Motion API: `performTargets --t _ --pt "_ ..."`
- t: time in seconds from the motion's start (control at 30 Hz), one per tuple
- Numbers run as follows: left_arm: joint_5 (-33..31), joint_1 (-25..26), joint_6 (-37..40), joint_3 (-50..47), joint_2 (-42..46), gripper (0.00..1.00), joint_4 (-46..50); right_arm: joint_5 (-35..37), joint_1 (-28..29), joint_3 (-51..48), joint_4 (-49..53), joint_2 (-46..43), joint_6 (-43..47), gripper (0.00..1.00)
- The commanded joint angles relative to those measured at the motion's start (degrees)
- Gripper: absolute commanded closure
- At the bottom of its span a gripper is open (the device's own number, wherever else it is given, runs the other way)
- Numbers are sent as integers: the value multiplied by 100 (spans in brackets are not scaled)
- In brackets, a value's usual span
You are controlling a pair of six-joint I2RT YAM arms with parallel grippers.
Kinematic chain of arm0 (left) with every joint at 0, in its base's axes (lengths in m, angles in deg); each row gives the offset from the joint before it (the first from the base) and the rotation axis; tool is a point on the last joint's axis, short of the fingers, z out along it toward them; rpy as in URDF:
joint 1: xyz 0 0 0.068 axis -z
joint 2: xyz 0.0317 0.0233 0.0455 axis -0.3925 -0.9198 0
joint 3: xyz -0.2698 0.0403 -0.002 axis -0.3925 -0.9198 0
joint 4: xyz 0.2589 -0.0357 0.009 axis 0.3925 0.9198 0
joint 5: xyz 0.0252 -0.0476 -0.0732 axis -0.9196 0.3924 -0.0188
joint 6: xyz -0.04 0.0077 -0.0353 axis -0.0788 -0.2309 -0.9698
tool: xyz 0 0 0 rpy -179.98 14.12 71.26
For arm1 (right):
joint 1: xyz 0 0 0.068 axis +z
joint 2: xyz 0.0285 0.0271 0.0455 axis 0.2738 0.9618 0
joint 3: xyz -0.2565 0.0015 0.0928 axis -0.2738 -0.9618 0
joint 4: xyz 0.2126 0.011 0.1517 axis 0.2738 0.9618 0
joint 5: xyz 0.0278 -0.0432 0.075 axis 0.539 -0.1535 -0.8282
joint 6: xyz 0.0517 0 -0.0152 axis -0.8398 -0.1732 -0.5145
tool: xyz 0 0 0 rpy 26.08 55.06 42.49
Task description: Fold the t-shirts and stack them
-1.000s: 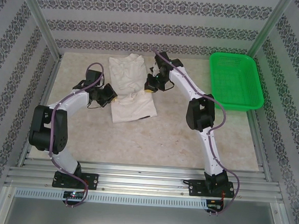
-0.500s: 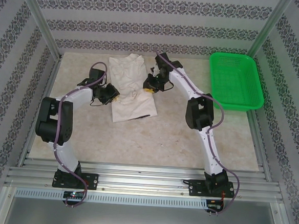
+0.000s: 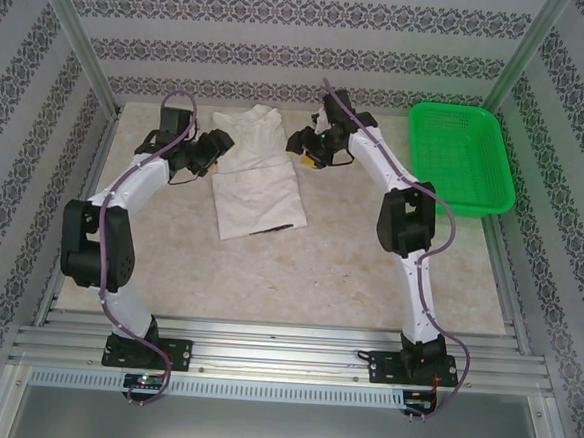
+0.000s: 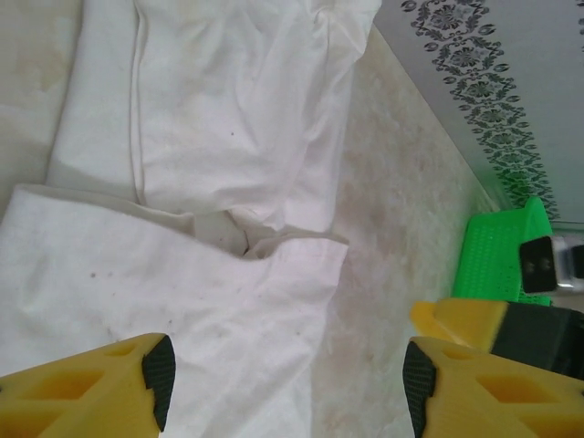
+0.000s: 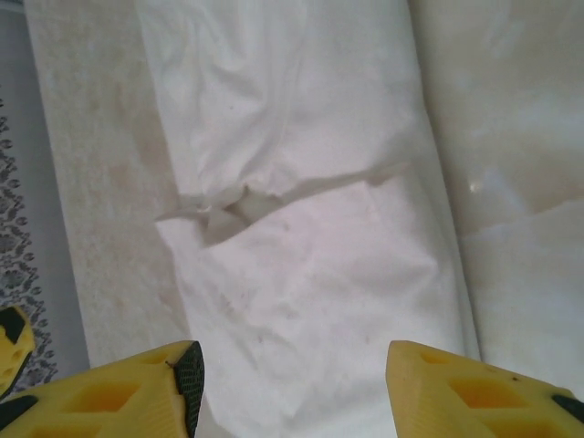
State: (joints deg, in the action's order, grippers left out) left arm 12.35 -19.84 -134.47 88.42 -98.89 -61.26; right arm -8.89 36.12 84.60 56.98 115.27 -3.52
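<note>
A white t-shirt [image 3: 257, 182] lies on the table as a long folded strip, with its near half laid over the far half. My left gripper [image 3: 215, 145] hovers at the strip's left edge, open, with nothing between its fingers. My right gripper [image 3: 299, 147] hovers at the right edge, open as well. In the left wrist view the t-shirt [image 4: 228, 137] spreads below the left gripper [image 4: 287, 388], its folded edge running across. The right wrist view has the t-shirt [image 5: 310, 274] under the right gripper [image 5: 287, 392], and its yellow fingers [image 5: 137, 397] stand wide apart.
A green mesh basket [image 3: 461, 156] stands at the back right, seen again as the basket [image 4: 497, 260] past the shirt. Bare beige table [image 3: 348, 273] stretches in front of the shirt. Patterned walls close the back and sides.
Both grippers went from shut to open, let go of the shirt and drew back and up toward the rear. The folded-over half now lies flat.
</note>
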Motion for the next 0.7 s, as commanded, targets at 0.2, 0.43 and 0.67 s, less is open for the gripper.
performTargets --t 0.2,0.43,0.67 --pt "-504 332 1054 -469 565 33 1512 20 124 -2356 -726 -1344 191 43" --pt "-252 821 594 -1918 1516 36 1479 150 182 -4121 -890 -2019 470 42" --pt "-433 1315 -288 -3054 1889 39 643 4 258 -4886 -1485 -2069 298 43"
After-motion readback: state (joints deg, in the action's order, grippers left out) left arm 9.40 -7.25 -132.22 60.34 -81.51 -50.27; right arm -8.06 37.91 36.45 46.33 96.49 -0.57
